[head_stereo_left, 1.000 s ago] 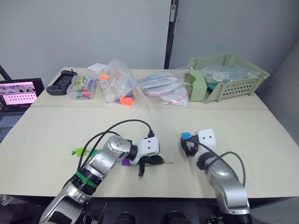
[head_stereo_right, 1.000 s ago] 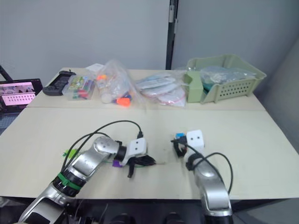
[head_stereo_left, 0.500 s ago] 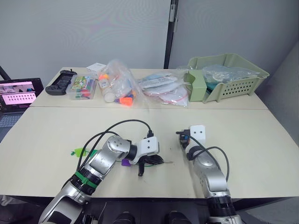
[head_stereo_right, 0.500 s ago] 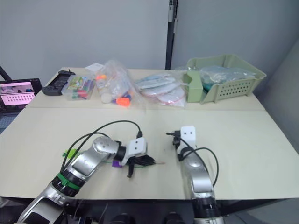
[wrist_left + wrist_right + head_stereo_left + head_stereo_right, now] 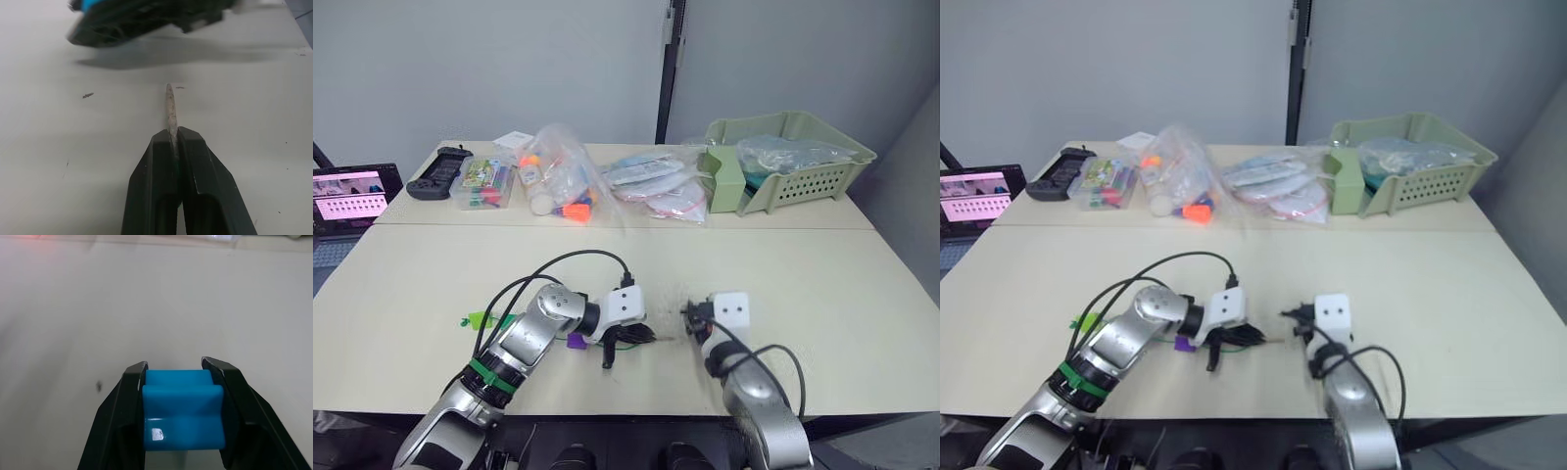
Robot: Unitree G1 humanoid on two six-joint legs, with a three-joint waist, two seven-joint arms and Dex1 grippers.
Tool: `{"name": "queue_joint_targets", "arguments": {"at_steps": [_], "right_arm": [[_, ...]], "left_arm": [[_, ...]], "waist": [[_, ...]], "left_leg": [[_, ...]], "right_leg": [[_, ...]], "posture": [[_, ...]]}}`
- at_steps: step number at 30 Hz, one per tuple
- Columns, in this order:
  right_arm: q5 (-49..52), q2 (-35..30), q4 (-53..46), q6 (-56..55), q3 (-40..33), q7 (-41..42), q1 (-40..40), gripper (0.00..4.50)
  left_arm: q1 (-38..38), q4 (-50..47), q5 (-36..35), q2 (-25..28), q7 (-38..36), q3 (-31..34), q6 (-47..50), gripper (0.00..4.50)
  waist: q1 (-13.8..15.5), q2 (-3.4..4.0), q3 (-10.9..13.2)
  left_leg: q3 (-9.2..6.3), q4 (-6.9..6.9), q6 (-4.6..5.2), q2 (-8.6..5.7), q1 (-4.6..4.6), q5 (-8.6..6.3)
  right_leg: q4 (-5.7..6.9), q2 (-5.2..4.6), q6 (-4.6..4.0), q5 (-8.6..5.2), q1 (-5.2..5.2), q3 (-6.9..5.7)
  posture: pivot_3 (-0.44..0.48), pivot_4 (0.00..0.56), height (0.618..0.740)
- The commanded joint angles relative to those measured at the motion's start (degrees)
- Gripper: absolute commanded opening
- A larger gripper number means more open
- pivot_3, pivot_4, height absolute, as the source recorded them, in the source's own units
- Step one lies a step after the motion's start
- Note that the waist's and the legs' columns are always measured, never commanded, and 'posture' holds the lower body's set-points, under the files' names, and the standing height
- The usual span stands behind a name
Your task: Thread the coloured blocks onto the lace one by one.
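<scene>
Left gripper (image 5: pixel 172 142) is clamped on the lace (image 5: pixel 169 108) just behind its pale stiff tip, which sticks out past the fingertips and lies low over the table (image 5: pixel 607 264). Right gripper (image 5: pixel 182 377) is pinched on the blue cube (image 5: pixel 183 416), squarely between both pads. In the head views the two grippers sit near each other at the front-middle of the table, blue cube facing the tip with a gap between them.

Risks from here:
- Hole misalignment. I can't see the cube's bore in any view, so I can't confirm it faces the tip. If it's turned off-axis, the tip hits a face and skates off.
- Only a short length of tip is exposed, so there's little margin; a push against the cube could slide the lace back through the left pads.
- Tip sits close to the tabletop; any downward drift and it digs in and bends.
- A purple cube (image 5: pixel 576 341) lies under the left wrist, and the green tab end (image 5: pixel 481 318) lies further left; dragging the lace could snag on either.
</scene>
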Motion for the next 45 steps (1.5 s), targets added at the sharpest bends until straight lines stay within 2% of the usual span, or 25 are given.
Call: {"name": "queue_joint_targets", "arguments": {"at_steps": [1,11,13,19,20,25,28,32,36,39,45], "right_arm": [[-2.3,-1.2,-3.0,-0.5,4.7,-0.4,5.3,1.22],[-1.1,0.9,1.3,-0.8,2.6,-1.0,8.0,1.22],[-0.2,1.1,-1.0,-2.4,1.9,-0.2,7.5,2.26],[2.6,-2.8,-8.6,-3.3,0.6,5.8,3.1,4.31],[3.4,-3.8,-9.9,-2.8,-0.1,7.1,2.0,4.45],[11.0,-11.7,-15.0,3.5,-4.4,16.5,-4.5,4.45],[24.4,-25.6,-16.0,11.3,-8.6,34.5,-9.7,4.45],[32.3,-39.6,-8.8,13.3,-9.9,50.0,-16.1,4.45],[26.8,-48.7,2.5,4.7,-3.8,61.8,-22.1,4.45],[21.1,-50.8,10.6,-3.8,0.8,67.0,-25.5,4.45],[13.5,-48.4,25.2,-17.6,5.9,72.2,-31.1,4.45]], "left_arm": [[-0.8,-0.9,-0.7,-0.3,-0.2,1.0,-0.4,0.00],[-0.5,-1.3,-0.7,-0.3,-0.1,1.0,-0.5,0.00],[-0.4,-1.3,-0.7,-0.3,0.0,1.0,-0.5,0.00],[-0.5,-1.0,-0.6,-0.6,0.2,0.9,-0.7,0.00],[-0.5,-0.9,-0.5,-0.7,0.3,0.9,-0.7,0.00],[-0.4,-0.8,-0.2,-1.2,0.3,1.2,-0.7,0.00],[-0.3,-1.1,-0.3,-1.1,0.1,1.4,-0.6,0.00],[-0.2,-1.9,-0.7,0.3,-0.9,1.7,-0.5,0.00],[0.1,-4.4,-1.9,2.8,-2.9,2.4,1.3,0.00],[0.5,-6.7,-2.4,4.6,-4.2,2.1,3.4,0.00],[-0.1,-12.8,-4.2,6.8,-4.7,0.8,14.4,0.00]], "waist": [[0.0,0.00,0.0],[0.0,-0.04,0.0],[0.1,-0.04,0.0],[0.2,-0.04,0.0],[0.2,-0.04,0.0],[0.2,-0.04,0.0],[0.2,-0.01,0.0],[0.4,-0.09,0.1],[0.4,-0.10,0.1],[0.3,-0.11,0.1],[0.4,-0.13,0.1]], "left_leg": [[0.00,0.00,0.00,0.00,0.01,0.00],[0.01,0.00,0.00,0.03,0.23,0.00],[0.01,0.00,0.00,0.03,0.24,0.00],[0.02,0.00,0.00,0.02,0.11,0.00],[0.02,0.00,0.00,0.01,0.08,0.00],[0.02,0.00,0.00,-0.01,0.09,0.00],[0.02,0.02,0.00,-0.04,0.05,0.00],[-0.07,0.05,0.00,-0.03,0.10,0.00],[0.00,0.04,0.01,-0.04,0.13,0.00],[0.03,0.03,0.00,-0.02,0.11,0.00],[0.05,0.06,0.00,-0.04,0.04,0.00]], "right_leg": [[0.00,0.00,0.00,0.00,0.00,0.00],[-0.05,0.02,0.05,-0.04,0.23,-0.01],[-0.05,0.02,0.11,-0.07,0.25,-0.01],[-0.05,0.02,0.04,-0.04,0.12,0.00],[-0.05,0.01,0.03,-0.03,0.10,0.00],[-0.05,0.02,0.03,-0.02,0.12,-0.01],[-0.10,0.01,0.03,-0.02,0.13,-0.02],[-0.19,0.02,0.04,-0.01,0.30,-0.13],[-0.18,0.02,0.04,-0.01,0.27,-0.08],[-0.19,0.03,0.05,-0.02,0.23,-0.07],[-0.18,-0.01,0.05,-0.01,0.18,-0.04]], "posture": [[0.000,0.150,0.740],[0.000,0.150,0.740],[0.000,0.150,0.740],[0.000,0.150,0.740],[0.000,0.150,0.740],[0.000,0.150,0.740],[0.000,0.150,0.740],[0.000,0.150,0.740],[0.000,0.150,0.740],[0.000,0.150,0.740],[0.000,0.150,0.740]]}}
